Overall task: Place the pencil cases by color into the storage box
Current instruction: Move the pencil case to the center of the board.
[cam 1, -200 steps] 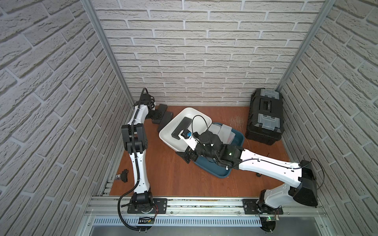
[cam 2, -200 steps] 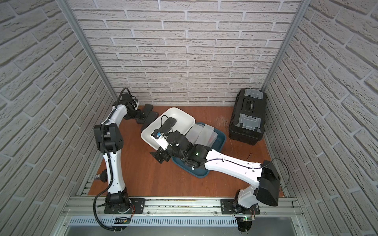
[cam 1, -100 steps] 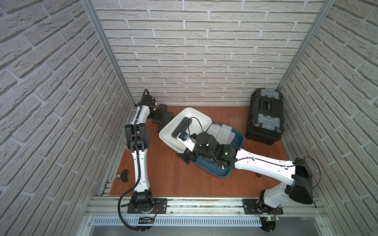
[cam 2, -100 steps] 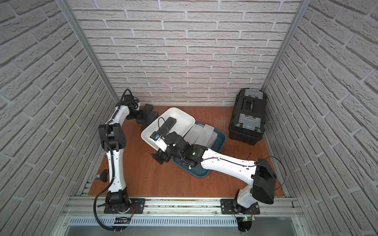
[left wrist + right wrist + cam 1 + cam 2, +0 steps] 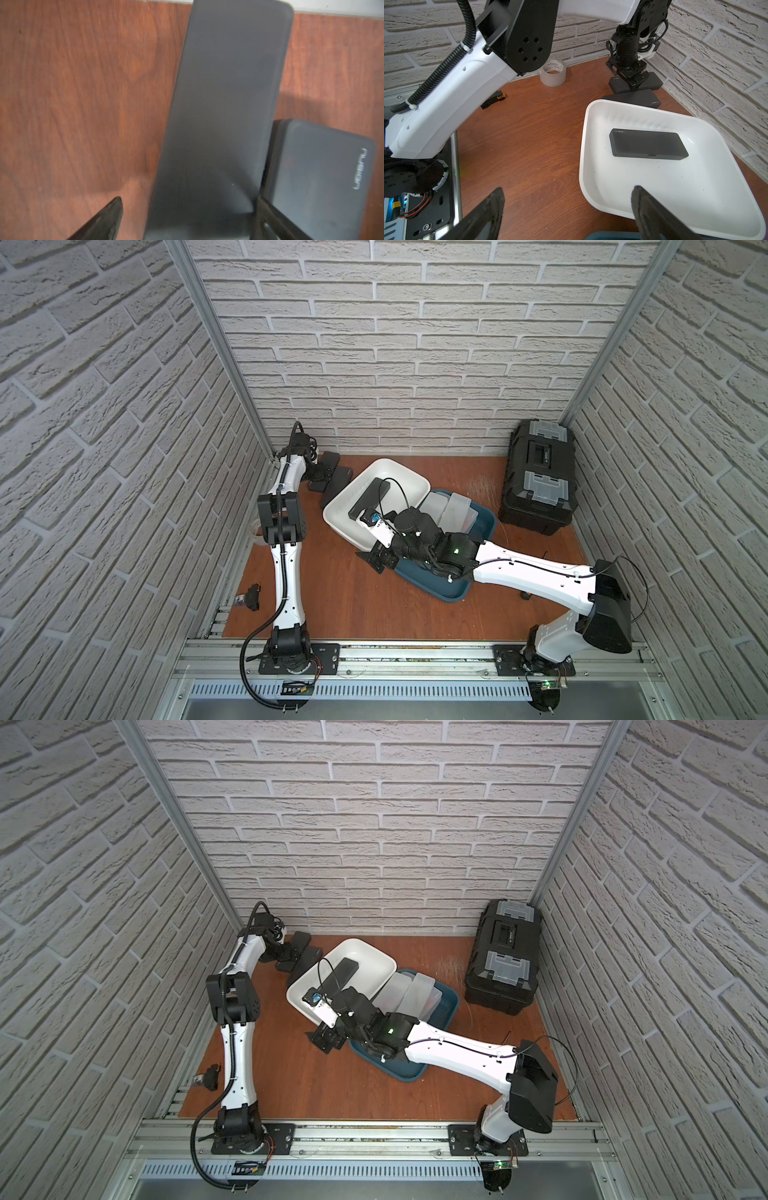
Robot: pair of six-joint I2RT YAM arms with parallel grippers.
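Note:
A black pencil case (image 5: 370, 497) lies in the white storage box (image 5: 409, 483). Several frosted white pencil cases (image 5: 449, 510) stand in the blue storage box (image 5: 440, 591) beside it. More black pencil cases (image 5: 652, 82) lie on the table in the back left corner. My left gripper (image 5: 189, 199) is open and straddles one of them (image 5: 224, 104), with another black case (image 5: 322, 176) just beside it. My right gripper (image 5: 568, 190) hangs open and empty over the table at the white box's near rim (image 5: 591, 199).
A black toolbox (image 5: 538, 477) stands at the back right. A clear tape roll (image 5: 553, 72) sits by the left wall. A small black part (image 5: 251, 597) lies by the left rail. Bare wood table (image 5: 353, 605) stretches across the front.
The left arm has shifted at the corner and its gripper has come down around the black case, its jaws narrowing slightly. The right gripper has edged a little toward the white box.

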